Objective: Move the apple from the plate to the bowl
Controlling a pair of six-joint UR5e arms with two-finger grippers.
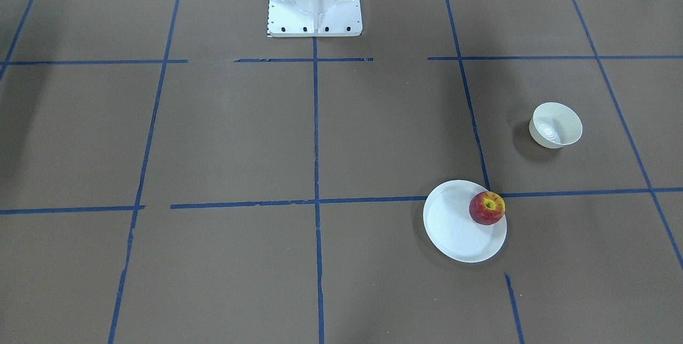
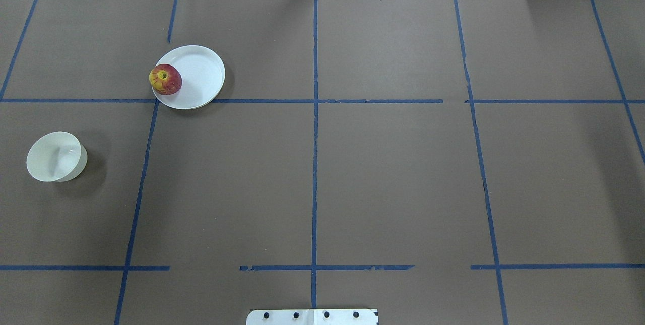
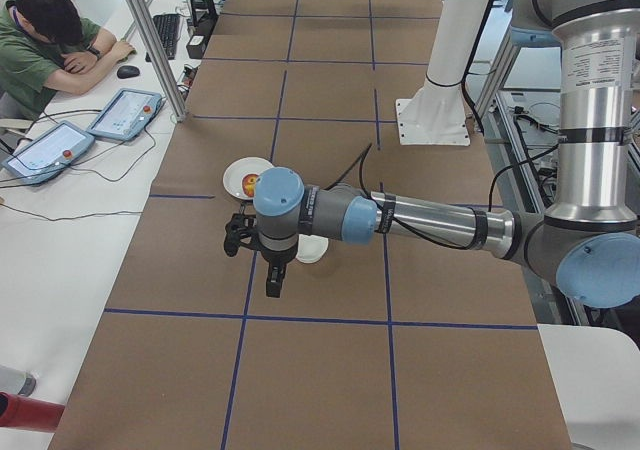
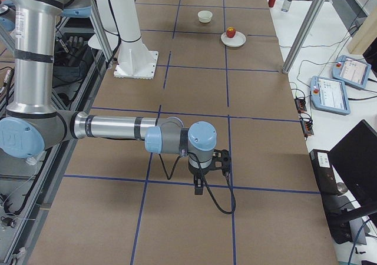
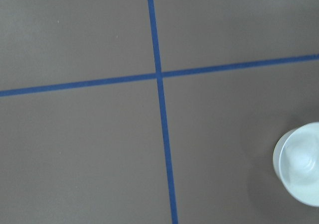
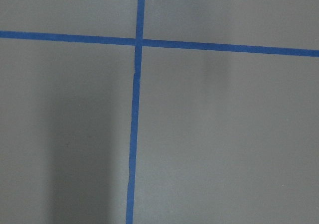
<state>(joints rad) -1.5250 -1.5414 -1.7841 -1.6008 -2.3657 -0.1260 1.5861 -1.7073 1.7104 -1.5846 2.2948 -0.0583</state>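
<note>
Red apple (image 2: 165, 79): on the plate (image 2: 199, 70), at its 9 o'clock rim in the overhead view.
Cream bowl (image 2: 54, 156): empty, at 8 o'clock from the plate.
Left fingers (image 3: 273, 282), right fingers (image 4: 199, 186): spread or pressed, cannot tell.
Progress: nothing done; grasp, carry, release all remain.

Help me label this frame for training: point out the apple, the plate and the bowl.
apple (image 1: 486, 209): exterior front-facing view, middle of its red skin.
plate (image 1: 453, 226): exterior front-facing view, bare white floor beside the apple.
bowl (image 1: 560, 120): exterior front-facing view, inner wall.
</note>
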